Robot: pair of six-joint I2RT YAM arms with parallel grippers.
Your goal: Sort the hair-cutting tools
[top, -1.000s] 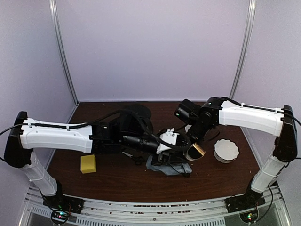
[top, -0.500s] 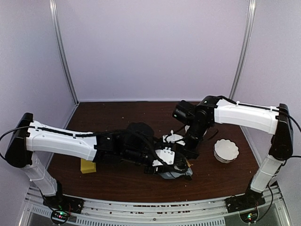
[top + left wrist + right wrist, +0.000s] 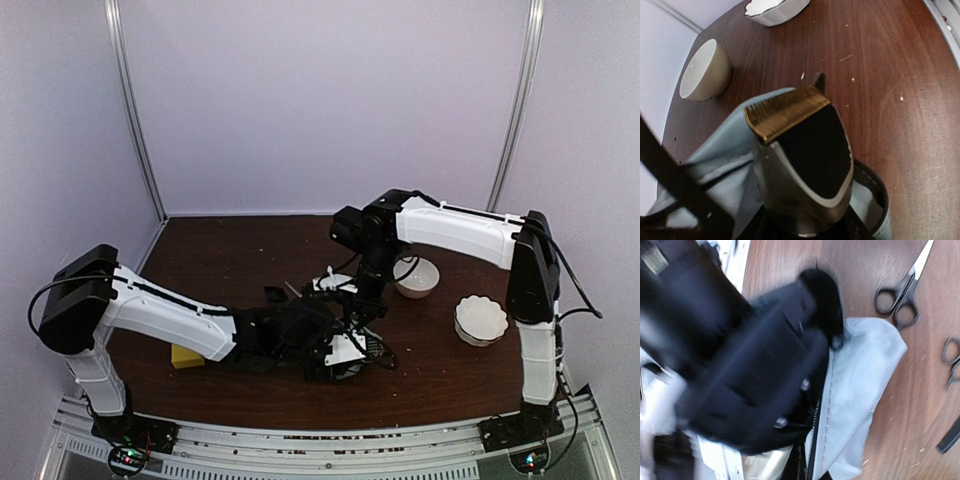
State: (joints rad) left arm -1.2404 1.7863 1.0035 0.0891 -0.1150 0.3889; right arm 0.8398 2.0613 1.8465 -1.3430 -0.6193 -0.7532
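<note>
Right now your left gripper (image 3: 345,350) is clamped around the lower body of the black clipper with the grey trim and gold-toothed blade (image 3: 807,155). Its fingertips show at the bottom edge of the wrist view. The clipper hangs over the soft grey zip pouch (image 3: 725,165), its lower end at the pouch's dark zip mouth and its blade pointing out across the fabric. You cannot tell whether it touches the cloth.

Your right gripper (image 3: 362,305) pinches the pouch's zip edge between its fingers.

One pair of small steel scissors with black handles (image 3: 902,295) lies on the brown table near a corner of the pouch, not touching it. A second pair (image 3: 952,357) and a slim black comb (image 3: 950,437) lie farther out from the pouch.

Beyond the pouch stand a plain white bowl (image 3: 705,70) and a scalloped white bowl (image 3: 775,10), both well apart from it.
</note>
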